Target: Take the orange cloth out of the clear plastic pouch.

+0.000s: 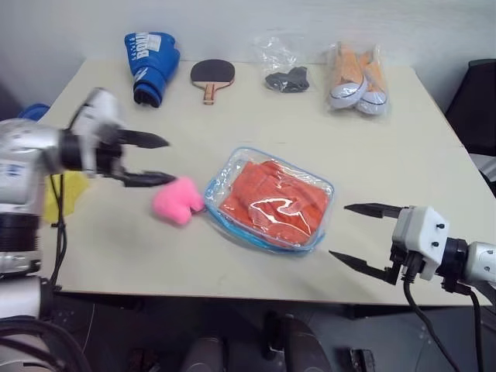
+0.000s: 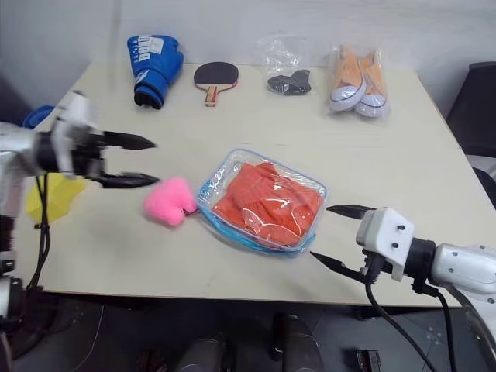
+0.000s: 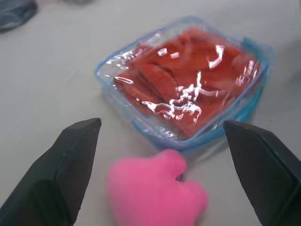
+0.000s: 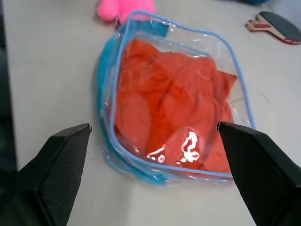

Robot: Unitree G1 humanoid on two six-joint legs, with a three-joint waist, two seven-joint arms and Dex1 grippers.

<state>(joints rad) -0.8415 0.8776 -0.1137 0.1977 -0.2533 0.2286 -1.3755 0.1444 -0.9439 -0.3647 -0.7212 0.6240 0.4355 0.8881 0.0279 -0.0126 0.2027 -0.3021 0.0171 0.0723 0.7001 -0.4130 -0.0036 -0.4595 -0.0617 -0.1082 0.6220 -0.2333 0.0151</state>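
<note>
A clear plastic pouch (image 1: 270,200) with light blue trim and rounded corners lies flat on the pale worktop (image 1: 403,147), the orange cloth (image 1: 273,201) folded and crumpled inside it, pressed against the glossy film. A pink fluffy charm (image 1: 178,200) rests touching the pouch's corner on the robot's left. The left pincer (image 1: 159,160) hovers just beside the charm, its black fingers spread wide and holding nothing. The right pincer (image 1: 360,235) hangs near the pouch's opposite side, likewise wide open and empty. Beyond the pouch, along the far edge, sit a blue padded glove (image 1: 152,65), a dark-faced table tennis paddle (image 1: 211,75), a thin clear bag with a dark item (image 1: 285,70) and another bag holding orange-and-white shoes (image 1: 357,80).
</note>
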